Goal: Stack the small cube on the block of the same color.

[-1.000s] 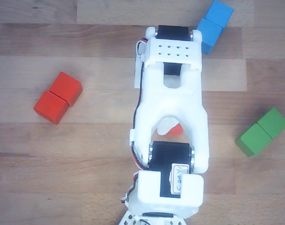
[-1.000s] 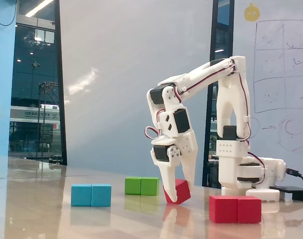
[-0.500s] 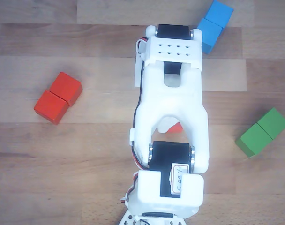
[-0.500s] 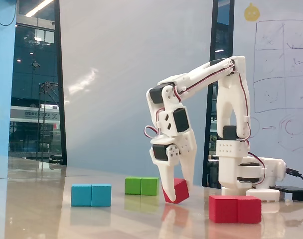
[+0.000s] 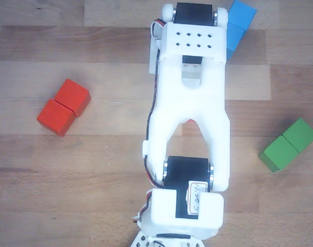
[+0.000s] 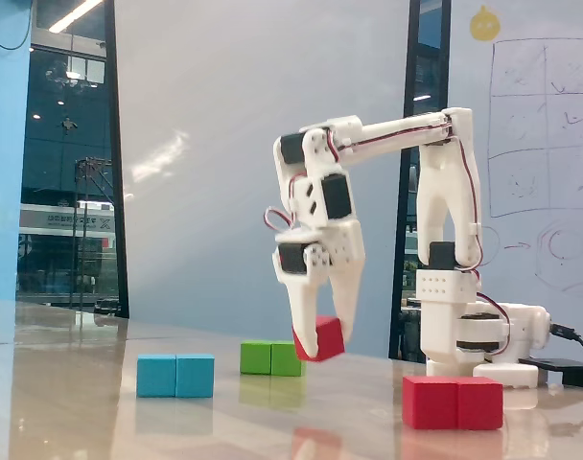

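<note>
Above the desk (image 6: 100, 402), the jaws pinch the small cube (image 6: 320, 338), lifted clear of the surface. The red block (image 6: 453, 402) lies well off to the right in the fixed view, its length running sideways.

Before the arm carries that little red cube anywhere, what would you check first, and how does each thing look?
1. Small red cube held in the gripper: ok, pinched between the fingers.
2. Cube clear of the table: ok, lifted in the fixed view.
3. Red block lying free: ok, nothing on it.
4. Way to the red block clear: ok, the blue block and green block lie elsewhere.
5. Cube sitting straight in the grip: not ok, it hangs tilted.
6. Grip firmness: cannot tell.
</note>
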